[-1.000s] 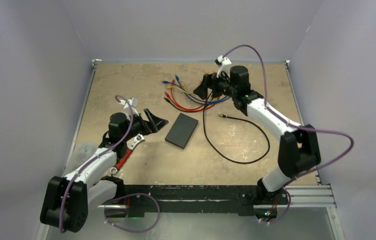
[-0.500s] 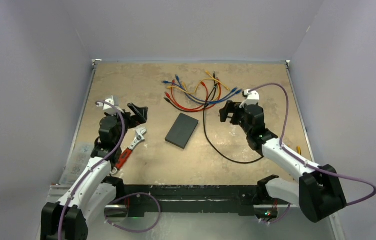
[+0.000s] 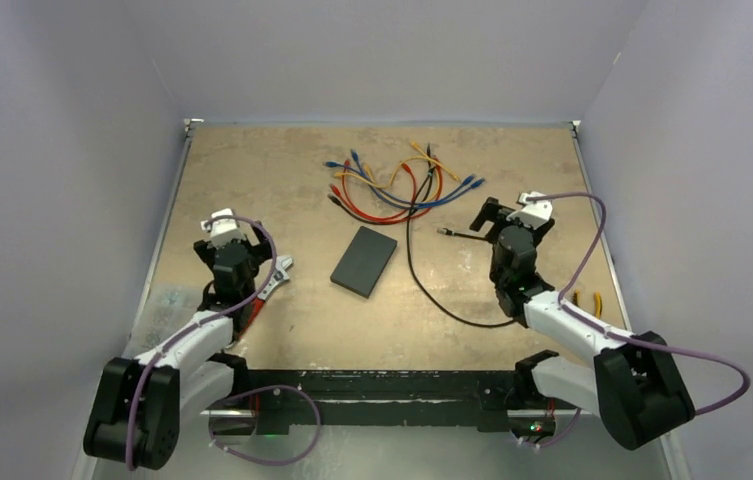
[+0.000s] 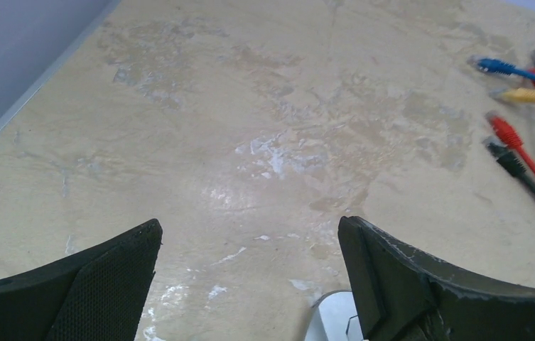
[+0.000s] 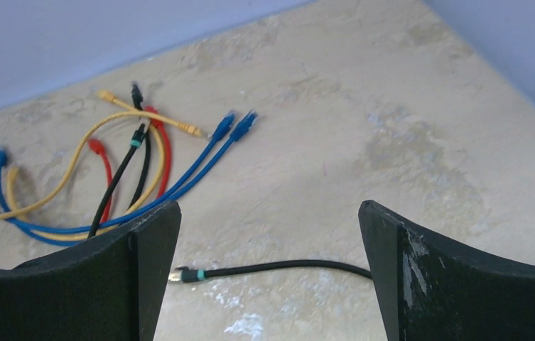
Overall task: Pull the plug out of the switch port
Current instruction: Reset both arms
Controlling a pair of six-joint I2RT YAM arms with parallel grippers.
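Observation:
The switch (image 3: 364,262), a flat black box, lies mid-table with nothing plugged into the sides I can see. A black cable (image 3: 472,318) loops to its right and ends in a plug (image 3: 442,231) that lies loose on the table, apart from the switch. In the right wrist view this plug (image 5: 182,274), marked with a teal band, lies low between the fingers. My right gripper (image 3: 500,218) (image 5: 268,209) stands open just right of it, holding nothing. My left gripper (image 3: 232,240) (image 4: 250,226) is open over bare table, well left of the switch.
A tangle of blue, red, yellow and black patch cables (image 3: 397,185) (image 5: 129,177) lies at the far middle, and their ends (image 4: 509,131) show in the left wrist view. An adjustable wrench (image 3: 267,285) (image 4: 332,320) lies beside the left gripper. Grey walls close the table on three sides.
The right arm has drawn back from the cable pile to the right-middle of the table. The left gripper has pulled away from the switch toward the left edge. Both stayed open.

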